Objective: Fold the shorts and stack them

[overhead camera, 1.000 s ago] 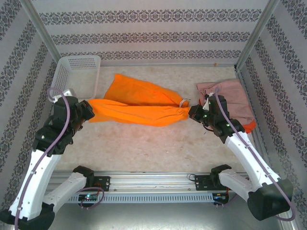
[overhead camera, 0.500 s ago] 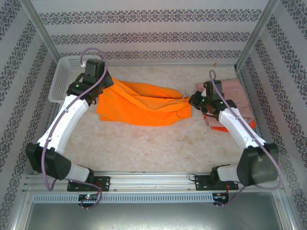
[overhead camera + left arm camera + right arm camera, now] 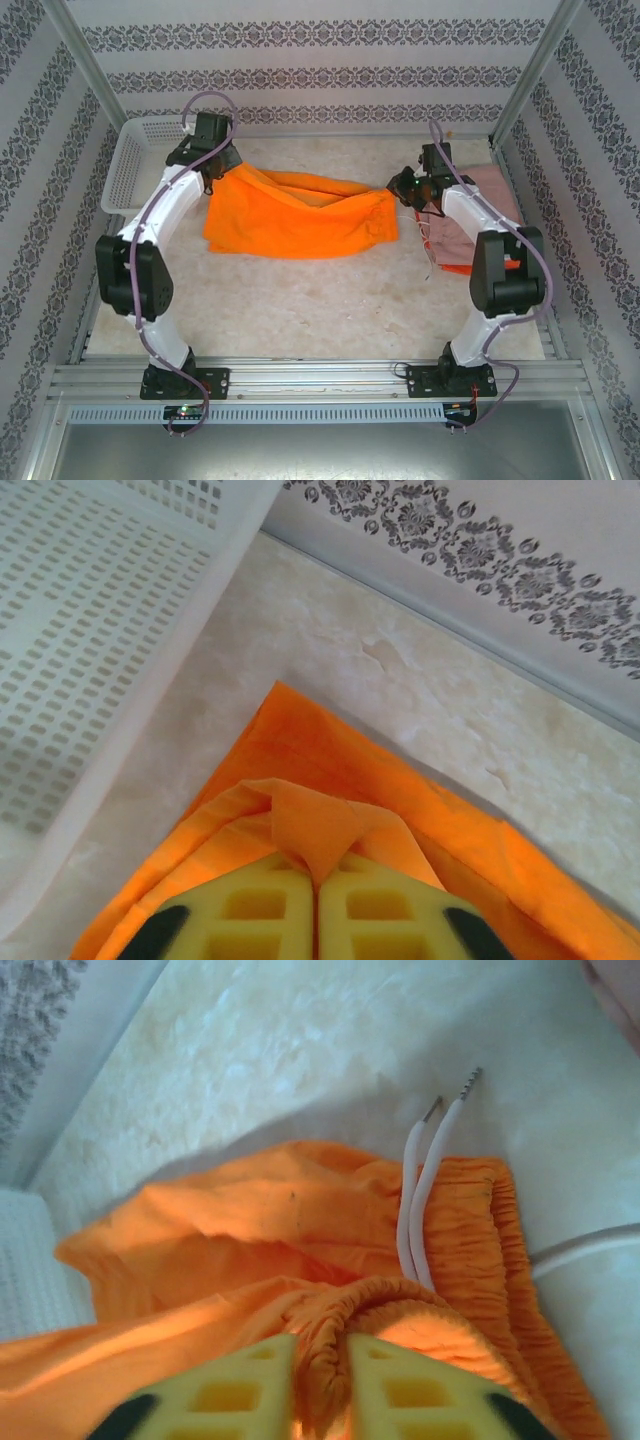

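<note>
Orange shorts (image 3: 300, 222) lie folded mid-table; left gripper (image 3: 317, 878) pinches their far-left corner, right gripper (image 3: 322, 1362) clamps their gathered far-right edge.

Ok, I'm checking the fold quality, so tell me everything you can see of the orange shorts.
The orange shorts are soft, bright fabric, folded over into a rough rectangle on the pale table. The gathered elastic waist, with two white drawstring ends, sits at the right, pinched by the right end effector. The left end effector pinches a layered corner at the far left, near the white basket. The far edge is wrinkled between the grips.
</note>
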Controlling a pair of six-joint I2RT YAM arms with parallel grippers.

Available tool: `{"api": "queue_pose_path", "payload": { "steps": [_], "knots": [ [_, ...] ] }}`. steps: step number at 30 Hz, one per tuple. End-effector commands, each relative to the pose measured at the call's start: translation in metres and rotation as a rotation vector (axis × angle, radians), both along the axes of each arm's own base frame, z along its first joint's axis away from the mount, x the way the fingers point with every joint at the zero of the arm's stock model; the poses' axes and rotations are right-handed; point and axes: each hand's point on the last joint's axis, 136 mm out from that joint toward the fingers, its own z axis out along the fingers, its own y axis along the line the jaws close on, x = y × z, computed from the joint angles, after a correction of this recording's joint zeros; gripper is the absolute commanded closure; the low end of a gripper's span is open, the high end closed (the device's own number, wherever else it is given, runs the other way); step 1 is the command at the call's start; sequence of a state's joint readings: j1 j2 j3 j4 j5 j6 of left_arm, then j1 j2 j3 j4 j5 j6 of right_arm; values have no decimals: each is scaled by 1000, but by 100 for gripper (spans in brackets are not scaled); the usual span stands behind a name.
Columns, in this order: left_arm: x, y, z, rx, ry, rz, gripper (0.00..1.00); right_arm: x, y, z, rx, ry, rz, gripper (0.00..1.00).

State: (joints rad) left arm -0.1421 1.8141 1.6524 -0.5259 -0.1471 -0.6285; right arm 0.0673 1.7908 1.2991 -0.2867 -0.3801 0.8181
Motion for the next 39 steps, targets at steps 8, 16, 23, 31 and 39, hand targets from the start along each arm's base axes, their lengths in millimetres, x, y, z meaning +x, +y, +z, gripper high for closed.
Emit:
{"api": "queue_pose_path", "payload": {
  "steps": [8, 16, 23, 31, 39],
  "knots": [
    [38, 1, 83, -250, -195, -101, 8, 28, -25, 77, 190, -174, -187, 32],
    [-26, -36, 72, -396, -253, -205, 0, -4, 48, 72, 190, -168, 26, 27],
    [-42, -81, -23, -443, -84, -271, 0, 15, 83, 11, 186, -42, 91, 27],
    [-65, -70, -114, -405, 23, -221, 0, 30, 61, -41, 114, 44, 34, 26],
    [-121, -40, -168, -282, 112, -152, 0, 31, 34, -51, 92, 67, -13, 23]
  ]
}}
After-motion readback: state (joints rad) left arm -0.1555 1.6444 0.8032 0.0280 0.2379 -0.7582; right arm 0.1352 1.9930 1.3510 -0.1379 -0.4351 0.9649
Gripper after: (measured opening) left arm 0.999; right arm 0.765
